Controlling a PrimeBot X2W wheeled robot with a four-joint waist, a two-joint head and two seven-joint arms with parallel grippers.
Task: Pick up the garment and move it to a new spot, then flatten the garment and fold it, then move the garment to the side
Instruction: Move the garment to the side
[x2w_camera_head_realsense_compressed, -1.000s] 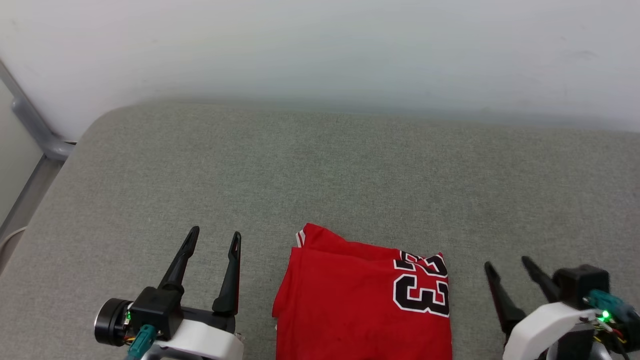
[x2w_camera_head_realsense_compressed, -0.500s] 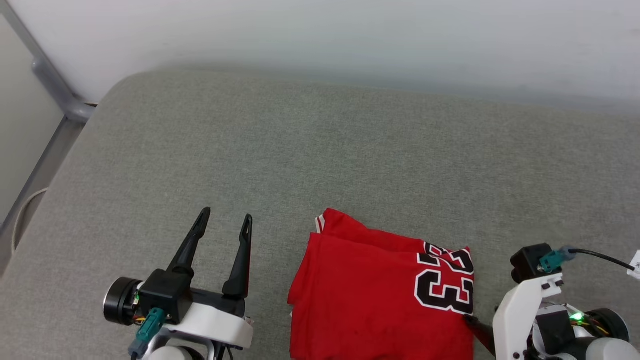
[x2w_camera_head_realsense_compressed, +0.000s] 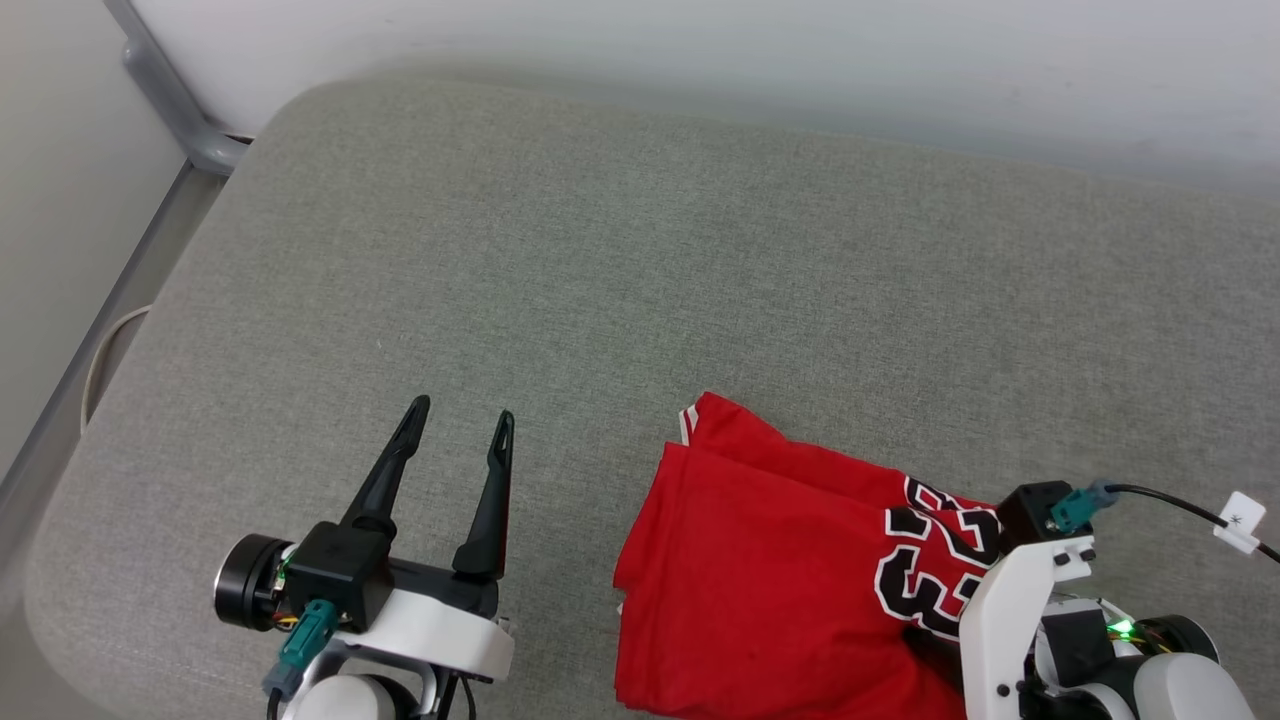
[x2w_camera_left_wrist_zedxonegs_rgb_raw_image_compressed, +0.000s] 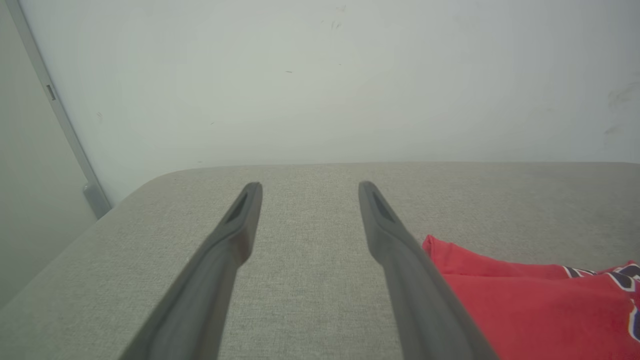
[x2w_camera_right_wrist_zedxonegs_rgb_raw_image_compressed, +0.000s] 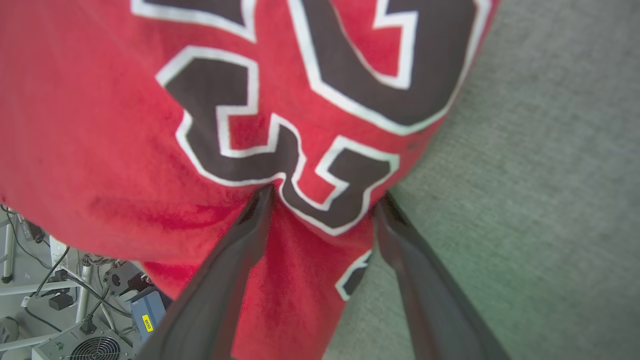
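The garment (x2w_camera_head_realsense_compressed: 770, 590) is a red jersey with black, white-outlined numerals, lying folded near the front edge of the grey cushion (x2w_camera_head_realsense_compressed: 600, 250). My left gripper (x2w_camera_head_realsense_compressed: 462, 412) hovers open to its left, apart from it, with nothing between the fingers. In the left wrist view the left gripper (x2w_camera_left_wrist_zedxonegs_rgb_raw_image_compressed: 310, 186) points toward the wall, with the garment (x2w_camera_left_wrist_zedxonegs_rgb_raw_image_compressed: 525, 305) at lower right. My right arm's wrist (x2w_camera_head_realsense_compressed: 1030, 600) points down over the garment's right side, hiding its fingers. In the right wrist view the right gripper (x2w_camera_right_wrist_zedxonegs_rgb_raw_image_compressed: 325, 195) stands open astride the garment (x2w_camera_right_wrist_zedxonegs_rgb_raw_image_compressed: 150, 125) at its right edge, one fingertip on the numerals, the other beside the fabric.
A white wall (x2w_camera_head_realsense_compressed: 700, 40) runs behind the cushion, and a grey metal frame (x2w_camera_head_realsense_compressed: 170, 90) stands at the far left. A tagged black cable (x2w_camera_head_realsense_compressed: 1237, 520) trails from the right wrist. Below the cushion's front edge, floor electronics and wires (x2w_camera_right_wrist_zedxonegs_rgb_raw_image_compressed: 75, 320) show.
The head camera has shifted, so the whole picture slid. My right arm has turned downward onto the garment's right edge, its fingers passing under the wrist. The left gripper stays open.
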